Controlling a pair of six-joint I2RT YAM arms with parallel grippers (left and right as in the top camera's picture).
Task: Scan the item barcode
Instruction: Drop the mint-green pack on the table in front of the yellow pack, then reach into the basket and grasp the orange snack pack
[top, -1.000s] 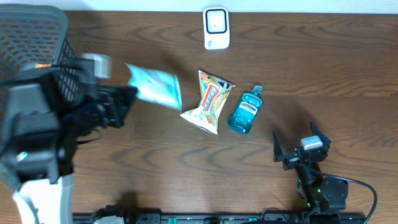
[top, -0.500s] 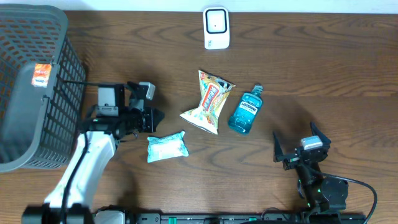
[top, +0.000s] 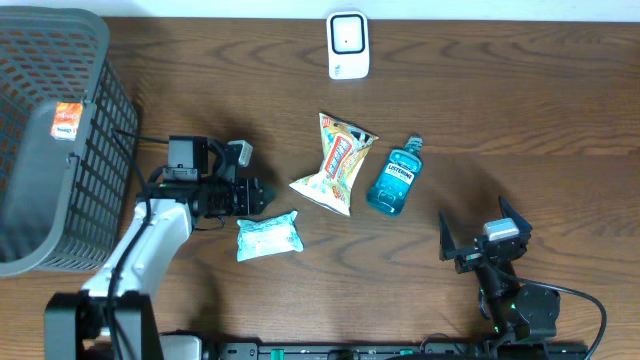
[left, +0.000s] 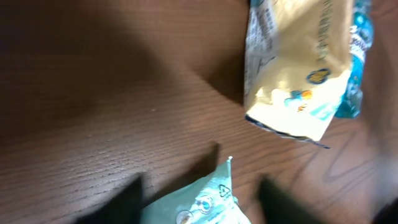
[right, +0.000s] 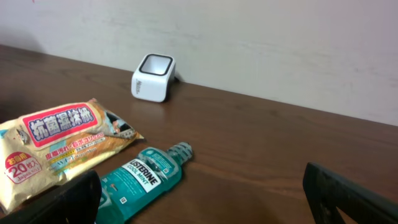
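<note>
A light blue packet (top: 268, 237) lies flat on the wooden table, just in front of my left gripper (top: 252, 182). In the left wrist view the packet's corner (left: 200, 204) sits low between the two dark fingers (left: 117, 202), which stand apart from it; that gripper is open. The white barcode scanner (top: 347, 45) stands at the table's far edge, also in the right wrist view (right: 153, 76). My right gripper (top: 478, 228) rests open and empty near the front right.
A yellow wipes pack (top: 335, 165) and a teal Listerine bottle (top: 393, 180) lie side by side mid-table, both in the right wrist view (right: 56, 149) (right: 140, 180). A grey mesh basket (top: 55, 130) fills the far left corner.
The light blue packet was held up in the air by my left gripper; now it lies on the table. The left arm has come down low and its jaws have parted. The right arm is still.
</note>
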